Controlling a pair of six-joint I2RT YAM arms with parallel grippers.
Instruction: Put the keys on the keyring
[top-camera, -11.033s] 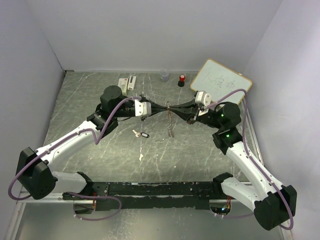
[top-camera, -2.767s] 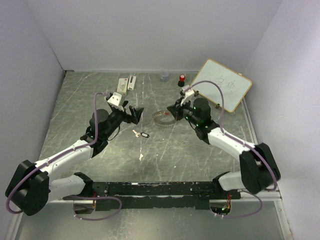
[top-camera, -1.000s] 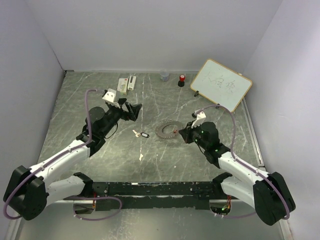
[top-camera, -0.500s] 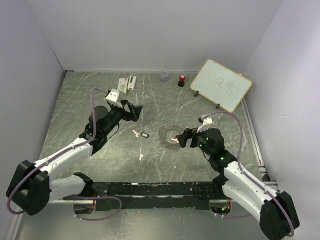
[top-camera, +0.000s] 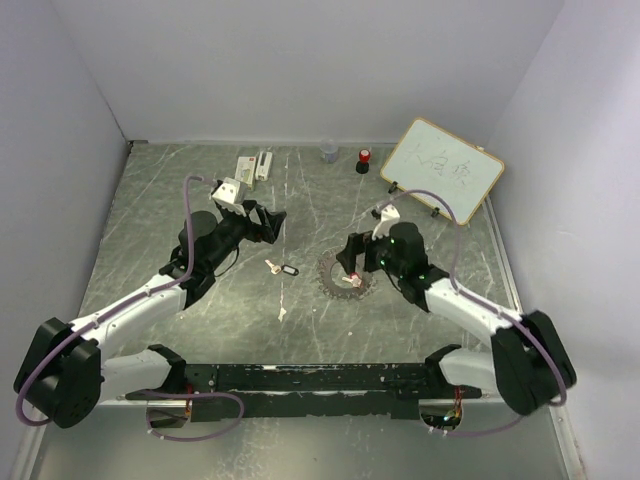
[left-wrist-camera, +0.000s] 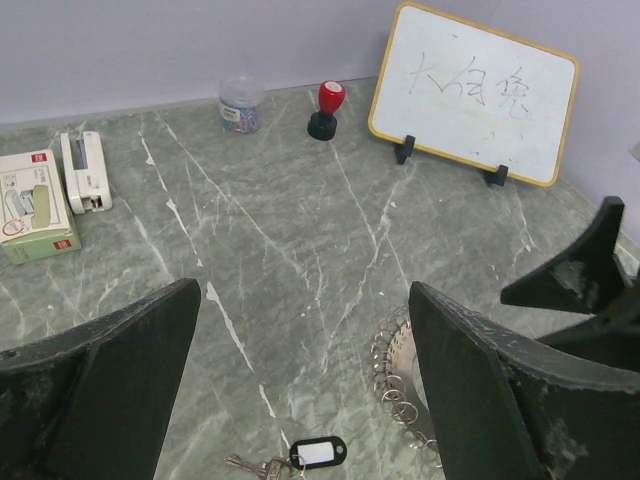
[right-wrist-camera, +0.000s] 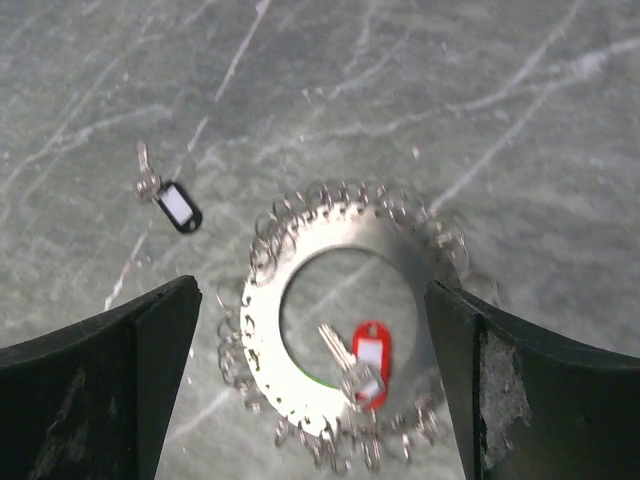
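Observation:
The keyring (top-camera: 332, 266) lies flat on the marble table, a toothed metal disc ringed with small loops (right-wrist-camera: 262, 335). A red-tagged key (right-wrist-camera: 370, 360) rests across its inner opening and lower band (top-camera: 352, 279). My right gripper (top-camera: 353, 257) hovers just above it, open, its fingers either side of the ring (right-wrist-camera: 312, 292). The black-tagged key (top-camera: 283, 268) lies loose on the table left of the ring (right-wrist-camera: 178, 205) (left-wrist-camera: 312, 454). My left gripper (top-camera: 270, 224) hangs open above the table behind that key (left-wrist-camera: 305, 295), holding nothing. Its right finger hides part of the keyring (left-wrist-camera: 398, 372).
A whiteboard (top-camera: 442, 168) stands at the back right. A red-topped stamp (top-camera: 364, 160) and a small jar (top-camera: 328, 152) sit by the back wall, with boxes (top-camera: 245, 167) to their left. A small pale scrap (top-camera: 282, 313) lies near the front.
My right gripper has opened and let go of the keyring, which now lies flat slightly nearer the front. The right arm has shifted over it. The left arm has moved left and down.

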